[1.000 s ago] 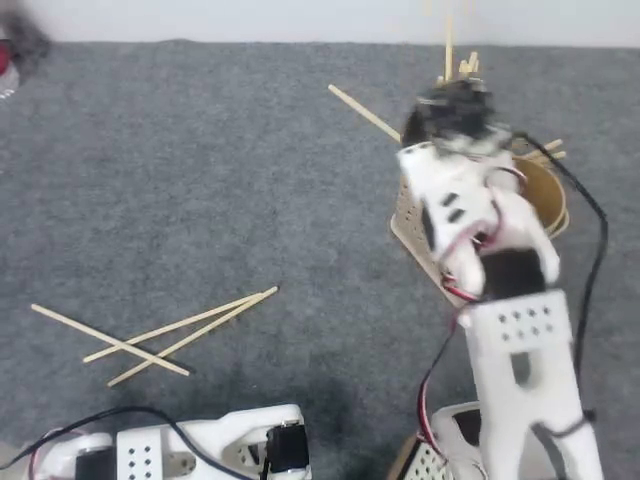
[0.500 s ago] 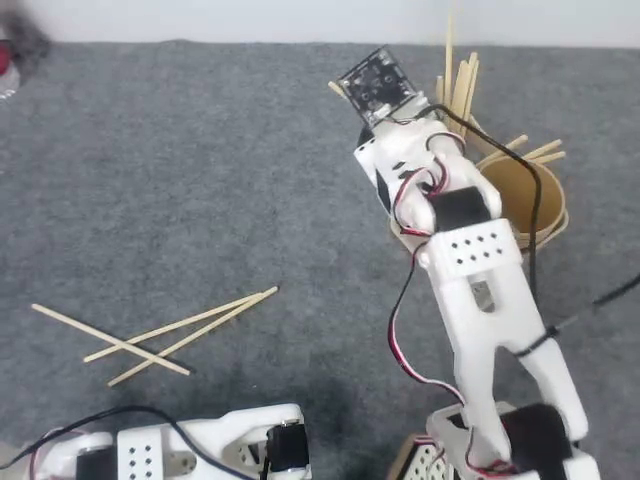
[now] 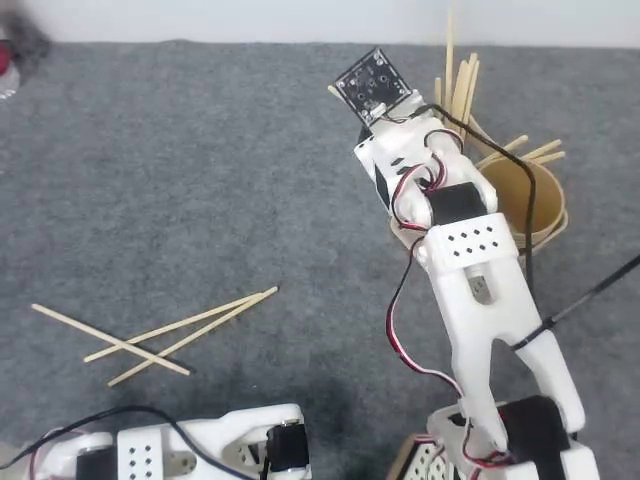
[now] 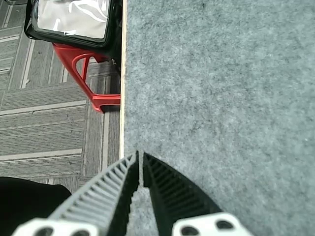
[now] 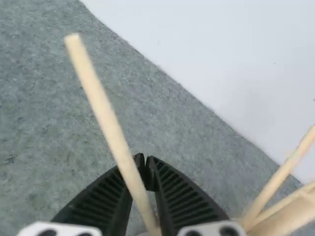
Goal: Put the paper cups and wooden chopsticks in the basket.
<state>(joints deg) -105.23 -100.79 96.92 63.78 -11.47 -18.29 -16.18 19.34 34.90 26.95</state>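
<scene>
Matt wooden chopsticks (image 3: 200,318), rough felt mat (image 3: 200,150)

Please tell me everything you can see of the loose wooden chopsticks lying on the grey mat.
Three loose chopsticks lie flat on the grey mat, toward the lower left of the high view. They are thin, straight sticks of pale wood. Two form a narrow V, meeting at their right ends. The third crosses both near their left ends. Nothing else touches them.

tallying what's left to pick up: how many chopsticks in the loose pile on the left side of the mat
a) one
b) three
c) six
b: three chopsticks lie crossed over one another on the grey mat in the high view.
</scene>
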